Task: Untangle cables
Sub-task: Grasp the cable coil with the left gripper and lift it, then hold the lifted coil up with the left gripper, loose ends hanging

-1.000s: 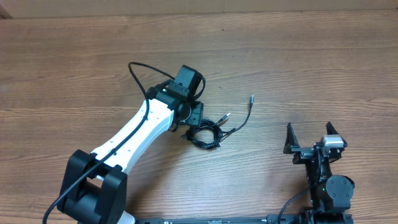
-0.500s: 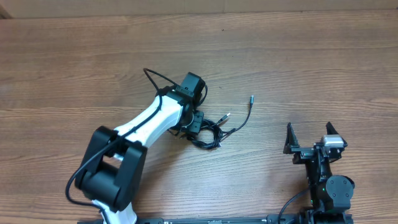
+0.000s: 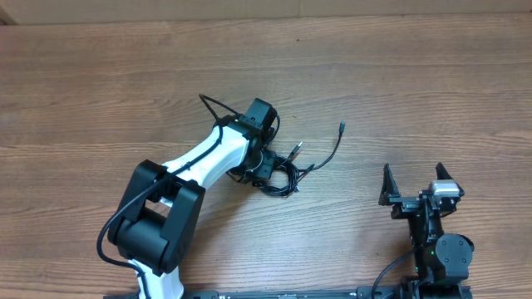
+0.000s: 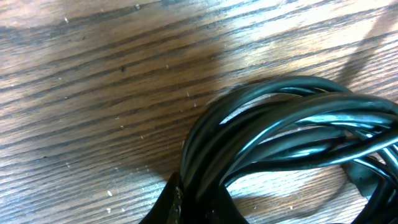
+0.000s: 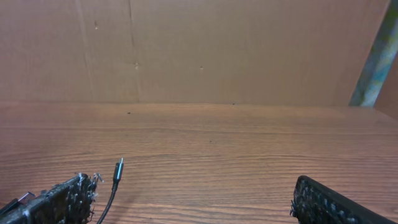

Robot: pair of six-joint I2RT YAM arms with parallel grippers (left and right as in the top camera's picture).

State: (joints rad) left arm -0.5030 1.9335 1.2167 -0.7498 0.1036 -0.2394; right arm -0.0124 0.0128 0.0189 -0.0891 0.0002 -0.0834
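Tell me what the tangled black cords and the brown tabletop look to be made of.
Thin black tangled cables: smooth glossy jacket, likely plastic or rubber, given the bright highlights along the strands. Brown wood-grain table: wood or a wood-look laminate, dull satin finish; streaky grain lines show, but which it is cannot be told.

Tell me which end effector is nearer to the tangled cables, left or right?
Left. The left end effector is right at the cables, shut on them. The right end effector stands open, well away to the side, touching nothing.
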